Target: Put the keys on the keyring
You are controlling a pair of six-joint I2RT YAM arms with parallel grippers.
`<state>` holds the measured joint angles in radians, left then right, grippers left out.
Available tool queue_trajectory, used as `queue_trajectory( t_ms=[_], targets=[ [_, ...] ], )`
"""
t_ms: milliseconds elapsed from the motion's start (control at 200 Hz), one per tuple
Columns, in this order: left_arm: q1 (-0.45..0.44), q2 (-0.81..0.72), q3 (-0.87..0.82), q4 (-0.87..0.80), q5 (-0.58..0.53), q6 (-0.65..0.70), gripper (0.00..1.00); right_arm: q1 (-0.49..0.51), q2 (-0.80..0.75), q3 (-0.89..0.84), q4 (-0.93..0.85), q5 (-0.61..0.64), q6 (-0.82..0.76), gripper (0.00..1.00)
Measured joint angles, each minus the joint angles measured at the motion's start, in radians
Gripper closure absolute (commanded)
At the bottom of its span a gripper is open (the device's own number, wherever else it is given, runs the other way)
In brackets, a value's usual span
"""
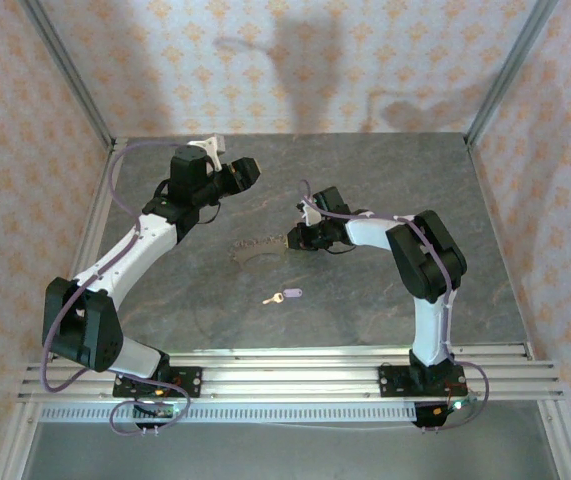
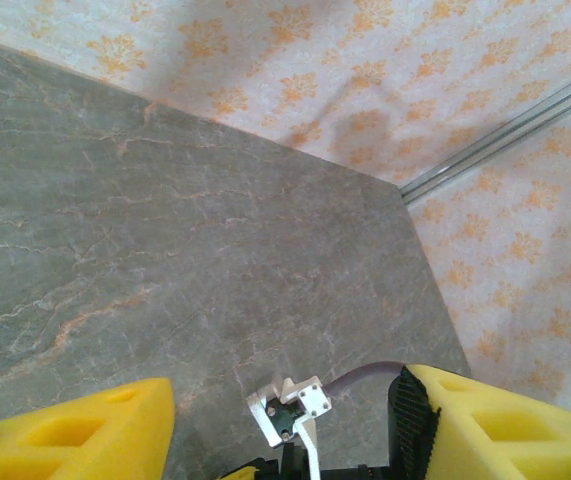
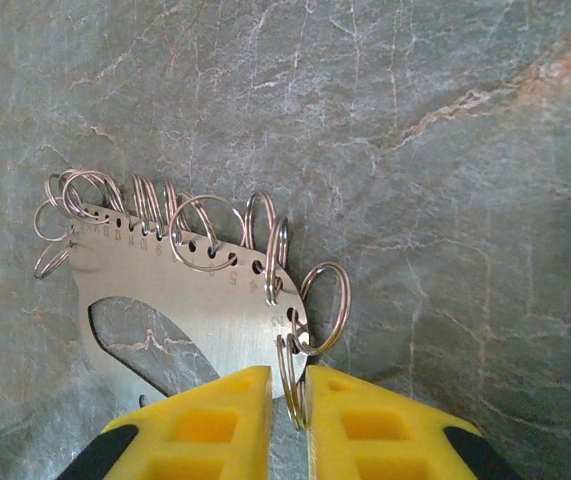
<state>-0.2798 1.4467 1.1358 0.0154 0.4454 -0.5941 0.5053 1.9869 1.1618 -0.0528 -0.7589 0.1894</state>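
Lower centre, my right gripper (image 3: 288, 378) is about to pinch the keyring (image 3: 215, 312) by its end loop; I must hold squarely, left gripper (image 2: 283, 395) spread, empty.

Grey marbled table (image 1: 385, 190): keyring (image 1: 253, 249) lies nr ctr, key (image 1: 285, 296) apart, nearer the front edge.

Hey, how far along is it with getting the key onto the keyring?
Done: nothing yet. The key lies loose on the table, apart from the keyring.
In hand: nothing yet; the right gripper is part open around one small split ring at the keyring's edge. The left gripper is open and empty, away from both.
Left: grip the keyring, pick up the key and thread it onto a ring.
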Motion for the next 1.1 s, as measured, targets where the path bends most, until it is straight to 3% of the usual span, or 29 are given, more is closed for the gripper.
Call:
queue_trajectory(
  t_ms=[591,916,1101],
  targets=[
    [0.0,0.0,0.0,0.0,0.0,0.0,0.38,0.0,0.0,0.0,-0.004,0.0,0.0,0.85],
    [0.0,0.0,0.0,0.0,0.0,0.0,0.38,0.0,0.002,0.0,-0.005,0.001,-0.004,0.92],
    [0.0,0.0,0.0,0.0,0.0,0.0,0.38,0.0,0.002,0.002,-0.01,0.001,-0.008,0.79]
  ],
)
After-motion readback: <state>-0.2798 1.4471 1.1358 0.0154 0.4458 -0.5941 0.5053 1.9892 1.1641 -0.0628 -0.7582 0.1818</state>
